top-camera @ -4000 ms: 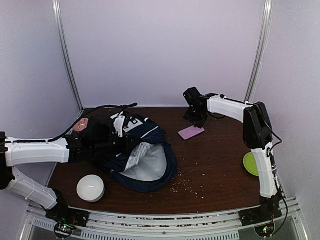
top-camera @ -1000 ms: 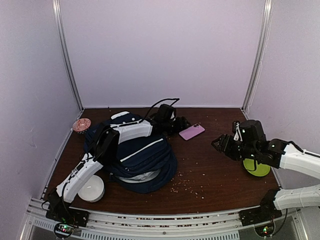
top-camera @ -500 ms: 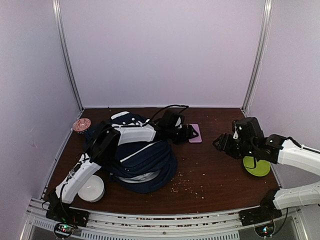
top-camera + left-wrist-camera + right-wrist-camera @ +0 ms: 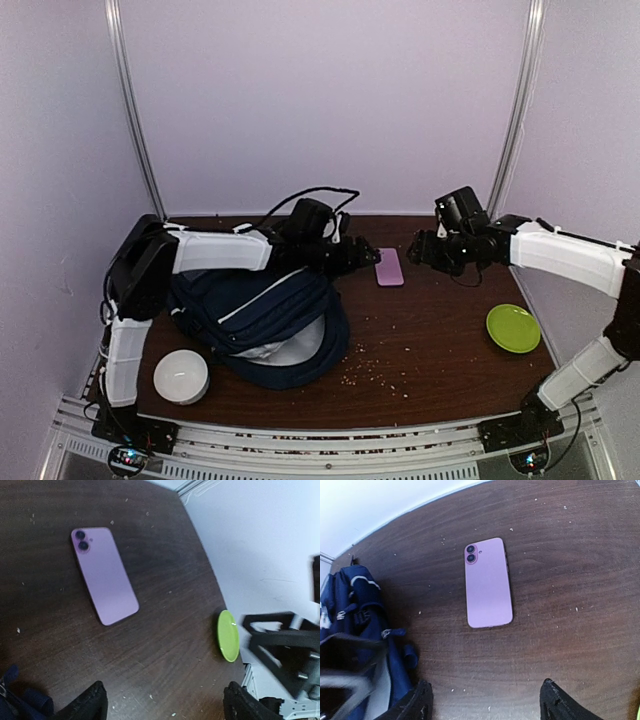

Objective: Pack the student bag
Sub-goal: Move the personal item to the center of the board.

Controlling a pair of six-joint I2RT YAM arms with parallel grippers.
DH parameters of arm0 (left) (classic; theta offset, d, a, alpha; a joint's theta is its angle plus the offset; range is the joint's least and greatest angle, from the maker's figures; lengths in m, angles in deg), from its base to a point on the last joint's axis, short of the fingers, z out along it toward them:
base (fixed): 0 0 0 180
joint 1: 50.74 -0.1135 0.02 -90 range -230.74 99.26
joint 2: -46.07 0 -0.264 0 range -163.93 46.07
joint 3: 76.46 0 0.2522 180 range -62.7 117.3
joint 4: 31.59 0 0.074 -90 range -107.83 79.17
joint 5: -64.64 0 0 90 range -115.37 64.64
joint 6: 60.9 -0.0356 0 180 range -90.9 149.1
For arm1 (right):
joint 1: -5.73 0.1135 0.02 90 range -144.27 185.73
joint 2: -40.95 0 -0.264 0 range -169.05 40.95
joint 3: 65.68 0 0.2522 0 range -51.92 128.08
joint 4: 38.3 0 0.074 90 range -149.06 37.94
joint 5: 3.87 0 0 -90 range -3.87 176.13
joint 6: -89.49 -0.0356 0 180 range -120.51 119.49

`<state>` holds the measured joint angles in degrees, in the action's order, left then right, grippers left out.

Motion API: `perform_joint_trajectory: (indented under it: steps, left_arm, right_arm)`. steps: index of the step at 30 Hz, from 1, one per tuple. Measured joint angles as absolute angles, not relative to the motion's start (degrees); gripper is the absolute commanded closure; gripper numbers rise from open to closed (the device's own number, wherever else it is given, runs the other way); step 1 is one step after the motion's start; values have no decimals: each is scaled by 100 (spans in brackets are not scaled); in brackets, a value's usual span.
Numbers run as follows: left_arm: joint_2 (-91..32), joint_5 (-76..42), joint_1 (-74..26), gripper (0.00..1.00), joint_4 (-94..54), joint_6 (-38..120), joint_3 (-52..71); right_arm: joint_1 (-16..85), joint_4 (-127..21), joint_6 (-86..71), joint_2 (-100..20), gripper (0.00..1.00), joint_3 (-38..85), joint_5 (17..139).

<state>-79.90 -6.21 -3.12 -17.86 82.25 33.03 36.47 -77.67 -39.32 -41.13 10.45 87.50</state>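
Though student bag [image 4: 268,312] sits near, phone [image 4: 389,267] lies apart, all edges exposed.

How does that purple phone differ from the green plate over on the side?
The flat lilac phone is a rounded rectangle with two camera lenses; the lime-green plate is a plain round disc. The phone lies toward the back middle, the plate nearer the right edge. Both lie flat on the dark wooden table, with nothing touching them.
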Motion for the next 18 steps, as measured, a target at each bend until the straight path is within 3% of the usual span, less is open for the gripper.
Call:
perform_joint_trajectory:
  steps: [9, 18]
  left_arm:
    - [-6014, -826, -319, 14, -1631, 7687, 2540]
    - [-5387, -868, -267, 14, -1439, 7366, 1716]
  right_arm:
    - [3586, -8752, -3333, -6821, 21, 3333, 8604]
    - [3577, -9727, -3165, -8111, 20, 4783, 8925]
